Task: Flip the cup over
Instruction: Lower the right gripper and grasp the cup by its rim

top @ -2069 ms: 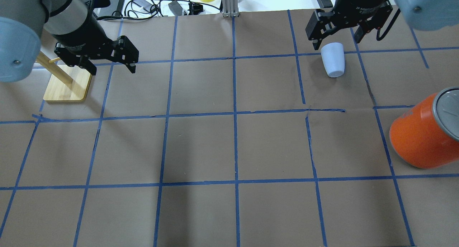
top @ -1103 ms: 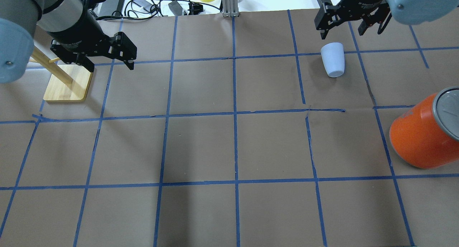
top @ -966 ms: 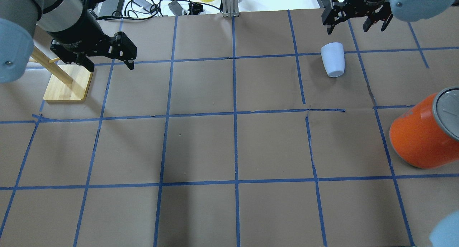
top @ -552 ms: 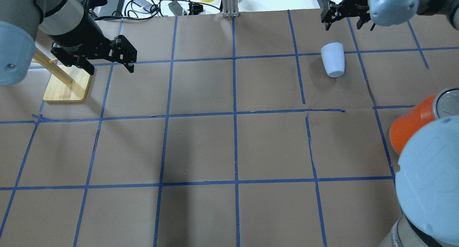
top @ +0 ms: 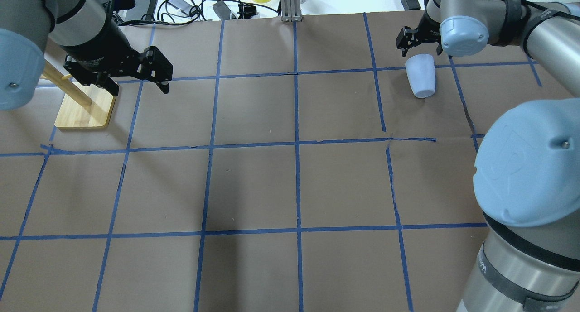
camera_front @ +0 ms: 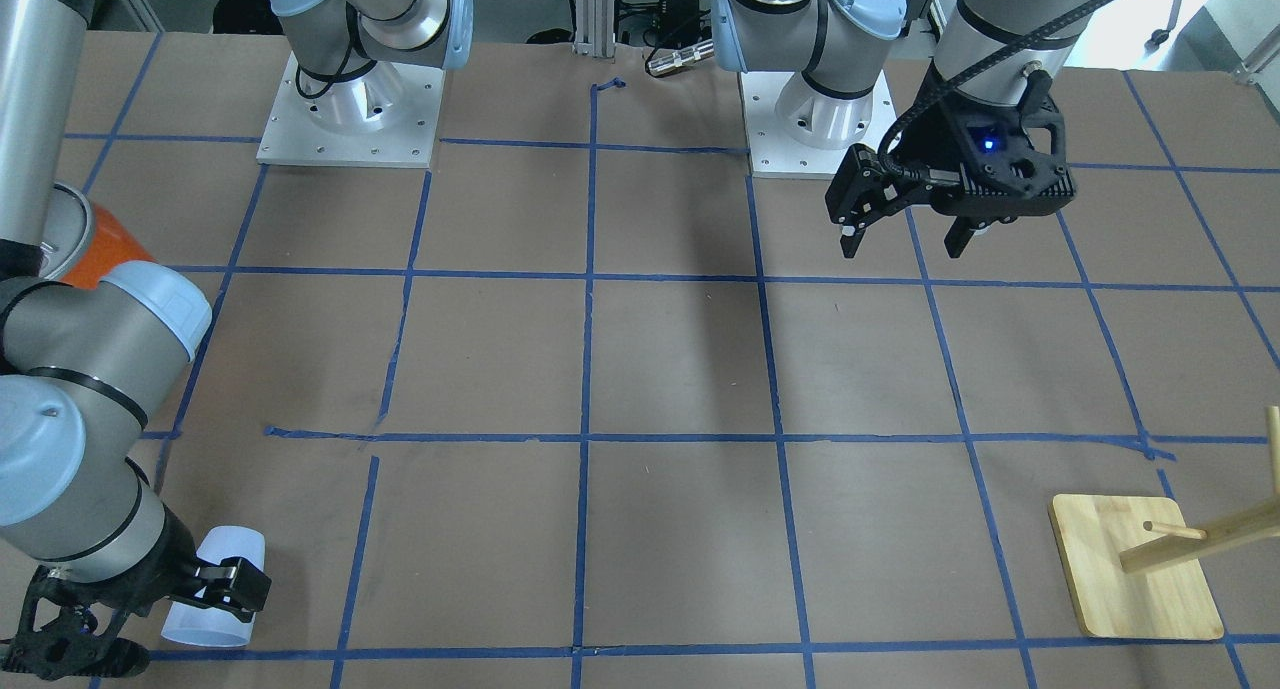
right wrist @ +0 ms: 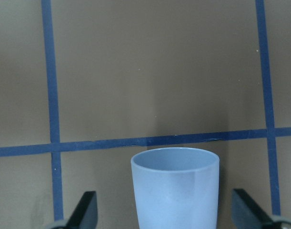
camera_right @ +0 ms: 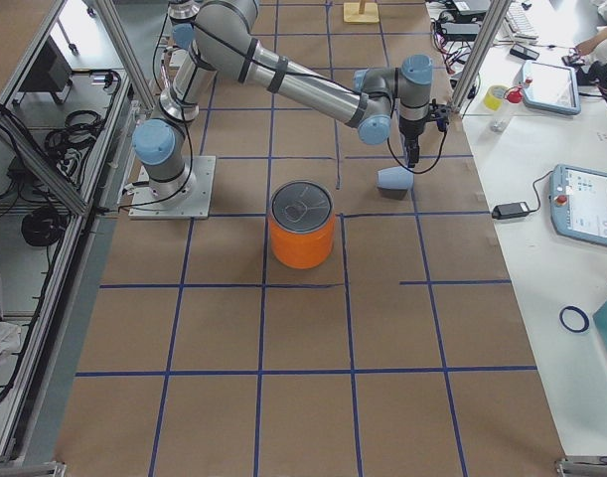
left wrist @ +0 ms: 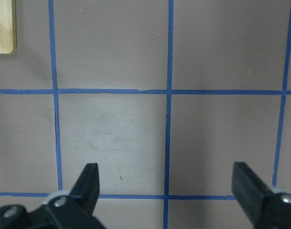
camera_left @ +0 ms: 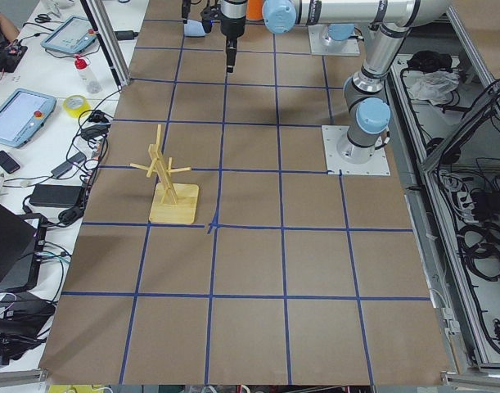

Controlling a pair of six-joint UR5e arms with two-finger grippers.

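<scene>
- The right gripper point(top: 420, 48) has come down toward the table since the earlier pictures. It is still moving, now over the cup point(top: 420, 80).
- Its wrist has turned, and the arm's elbow point(top: 525, 162) has swung across the overhead view, where it now hides the orange can point(camera_right: 303, 238).
- Nothing about the cup has changed in that time. It lies in the same square on the robot's far right, its rim just beside a blue tape line point(right wrist: 102, 143), and it is not yet flipped.
- The right claw is spread wide. In the wrist view its fingers point(right wrist: 83, 210) stand on either side of the cup, and neither appears to touch it.
- Judging by this pose, the arm is lining up for a grasp. Closing, lifting and turning the cup over are all still to come.
- The left gripper point(top: 138, 84) has barely moved. It is spread and empty, hovering near the wooden stand point(top: 86, 108) and well apart from the cup.
- The cup is small, pale blue-white, plain, handleless and tapered.
- It appears to lie on its side, with the wider rim toward the far edge and the narrow base toward the robot. What shows of the inside looks empty.
</scene>
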